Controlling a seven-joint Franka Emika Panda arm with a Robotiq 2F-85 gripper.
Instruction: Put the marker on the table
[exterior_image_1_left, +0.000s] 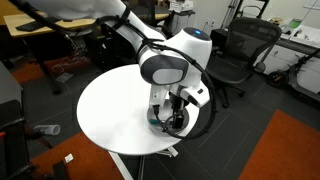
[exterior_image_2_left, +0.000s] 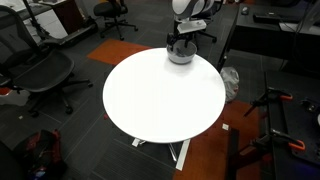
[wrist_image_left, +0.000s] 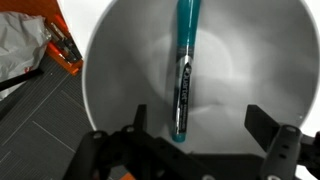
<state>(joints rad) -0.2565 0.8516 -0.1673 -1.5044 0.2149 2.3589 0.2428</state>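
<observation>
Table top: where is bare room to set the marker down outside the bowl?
Nearly the whole white table is bare, from the bowl across to the opposite rim. Crowded only at that edge, where the open gripper hangs over the bowl with the marker inside.

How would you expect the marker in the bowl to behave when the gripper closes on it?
The marker looks like a slim, rigid cylinder, so it is probably stiff and light. Its round, glossy body may roll or slip against the smooth curved wall of the bowl if nudged off-centre.
</observation>
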